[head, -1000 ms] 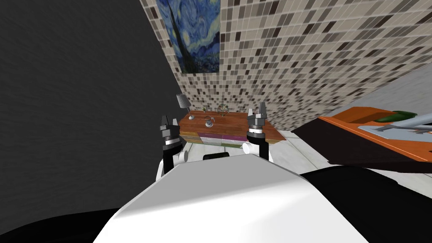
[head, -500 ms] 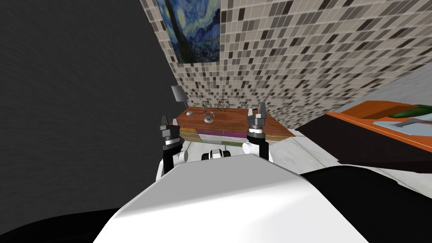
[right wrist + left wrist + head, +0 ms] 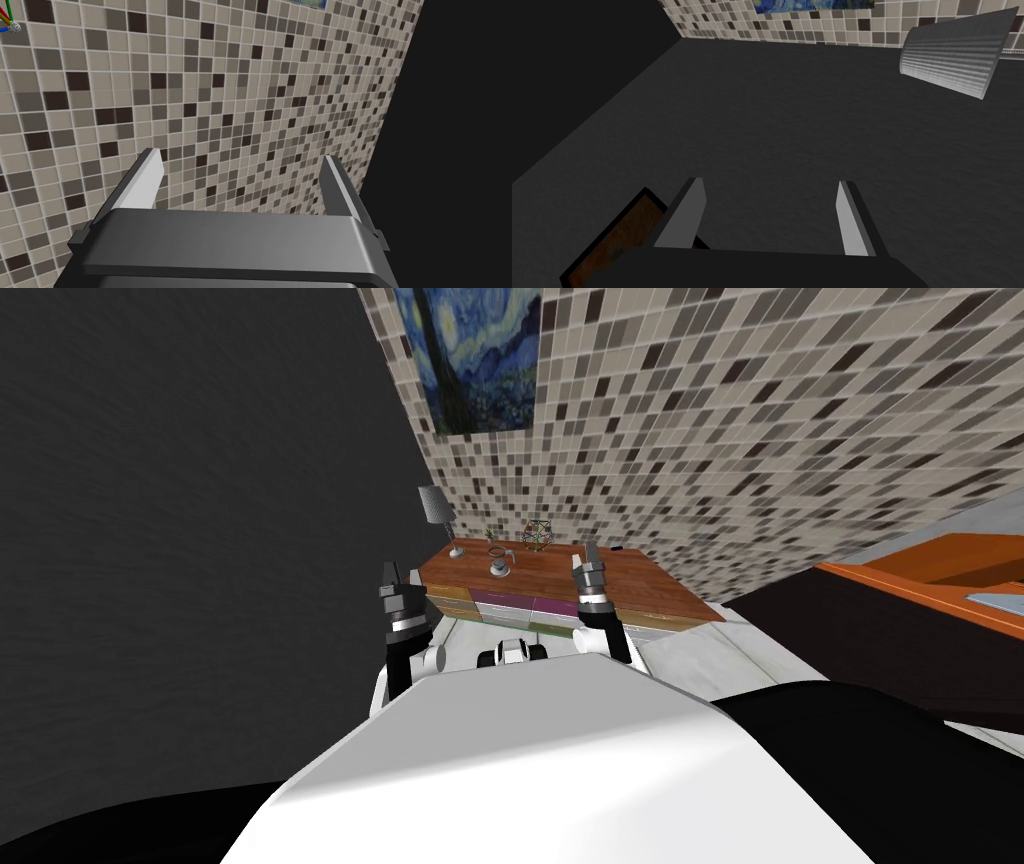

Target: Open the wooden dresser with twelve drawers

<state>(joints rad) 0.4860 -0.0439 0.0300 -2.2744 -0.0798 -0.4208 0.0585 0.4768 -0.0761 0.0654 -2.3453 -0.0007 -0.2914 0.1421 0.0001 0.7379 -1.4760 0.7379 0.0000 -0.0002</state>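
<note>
The dresser [image 3: 650, 588] stands ahead against the tiled wall [image 3: 750, 408], apparently beyond reach; left end effector [image 3: 391, 578] and right end effector [image 3: 588, 556] are held raised, fingers wide, ready for a drawer

My head camera looks steeply down and forward, rolled, toward the dresser [image 3: 650, 583] a short way ahead against the tiled wall [image 3: 760, 438]. My left wrist camera faces the dark wall [image 3: 772, 125] and shares the lamp shade [image 3: 949, 55] and painting [image 3: 812, 4] with the head view. My right wrist camera faces the tiles from near.
</note>
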